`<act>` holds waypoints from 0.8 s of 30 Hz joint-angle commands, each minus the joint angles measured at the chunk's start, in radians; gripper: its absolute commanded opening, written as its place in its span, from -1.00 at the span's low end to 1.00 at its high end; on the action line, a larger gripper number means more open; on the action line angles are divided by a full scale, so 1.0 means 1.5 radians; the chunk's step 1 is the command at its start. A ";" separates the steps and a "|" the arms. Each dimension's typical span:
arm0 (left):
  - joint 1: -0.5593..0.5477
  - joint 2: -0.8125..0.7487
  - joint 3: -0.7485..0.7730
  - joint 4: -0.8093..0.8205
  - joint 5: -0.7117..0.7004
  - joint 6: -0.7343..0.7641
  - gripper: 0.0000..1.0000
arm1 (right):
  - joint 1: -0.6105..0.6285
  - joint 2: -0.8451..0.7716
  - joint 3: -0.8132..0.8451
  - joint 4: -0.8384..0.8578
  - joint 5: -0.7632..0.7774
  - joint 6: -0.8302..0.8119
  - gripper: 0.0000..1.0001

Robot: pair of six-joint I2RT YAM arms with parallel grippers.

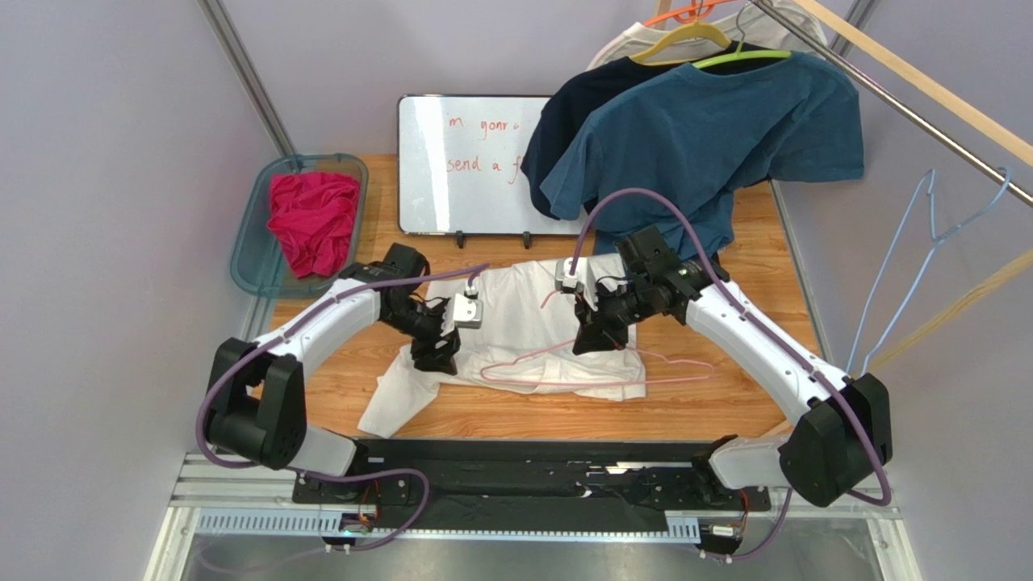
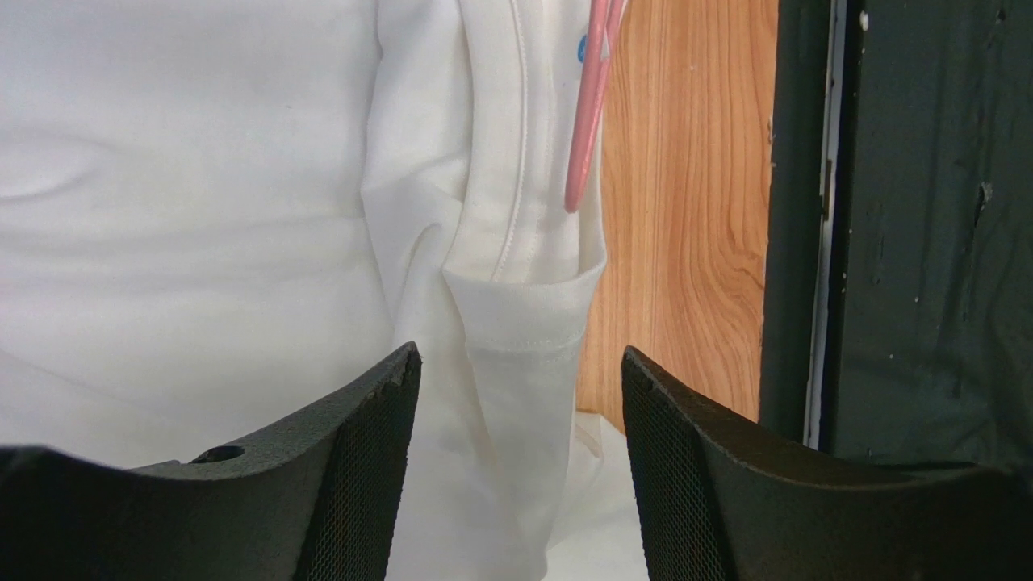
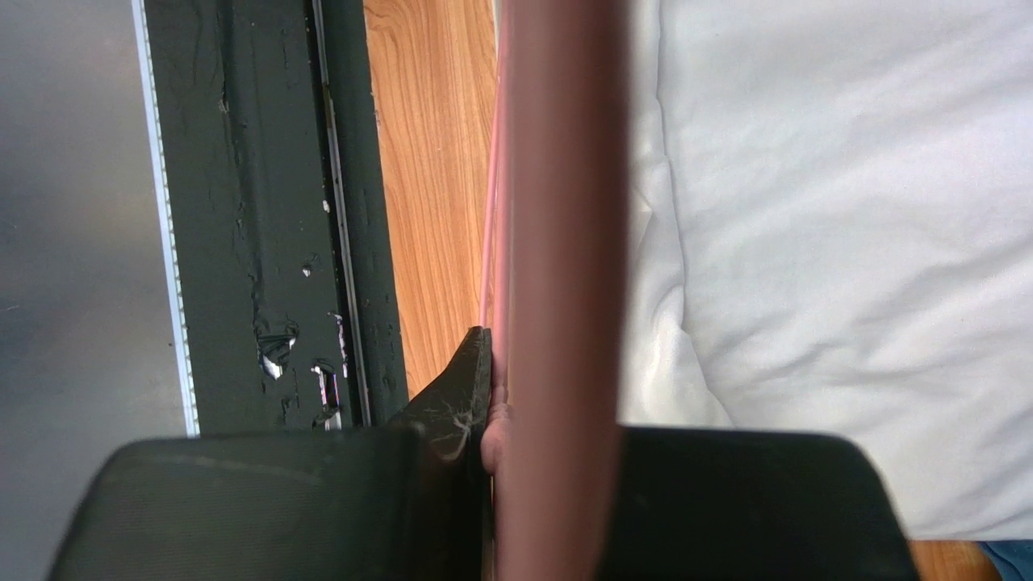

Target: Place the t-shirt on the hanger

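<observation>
Showing black fingers (image 2: 352, 484) with fine mesh-textured inner faces and a chipped tip, and behind the fingers wearing white shells (image 1: 752, 339), black joints (image 1: 261, 412) and looping purple cables (image 1: 643, 191).

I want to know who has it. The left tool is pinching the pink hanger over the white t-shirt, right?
Not the left one. The right tool is pinching the pink hanger over the white t-shirt; the right wrist view shows the wire clamped between its fingers. The left tool is open.

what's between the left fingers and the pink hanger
Only folded t-shirt fabric lies between the left fingers and the hanger, shown in the left wrist view.
</observation>
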 commanded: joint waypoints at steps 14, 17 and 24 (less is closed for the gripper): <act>-0.017 0.058 0.025 -0.020 0.023 0.094 -0.55 | 0.003 0.067 0.036 0.095 -0.061 0.068 -1.00; -0.020 0.063 0.031 -0.029 0.021 0.084 -0.77 | 0.003 0.075 0.036 0.110 -0.073 0.078 -1.00; -0.020 0.021 0.045 -0.026 0.032 0.046 -1.00 | 0.006 0.088 0.028 0.155 -0.106 0.128 -1.00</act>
